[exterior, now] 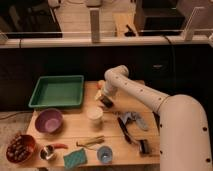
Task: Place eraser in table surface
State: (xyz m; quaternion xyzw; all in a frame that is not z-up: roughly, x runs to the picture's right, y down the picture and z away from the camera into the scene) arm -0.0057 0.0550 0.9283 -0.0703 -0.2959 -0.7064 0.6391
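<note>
Camera view shows the white arm reaching in from the right, its claw (106, 101) low over the table (75, 131), just right of the green tray (56, 91) and just behind a white cup (95, 114). A small dark piece at the claw's tip looks like the eraser (106, 103). Whether the claw grips it, I cannot tell. A purple bowl (48, 120) sits in front of the tray.
</note>
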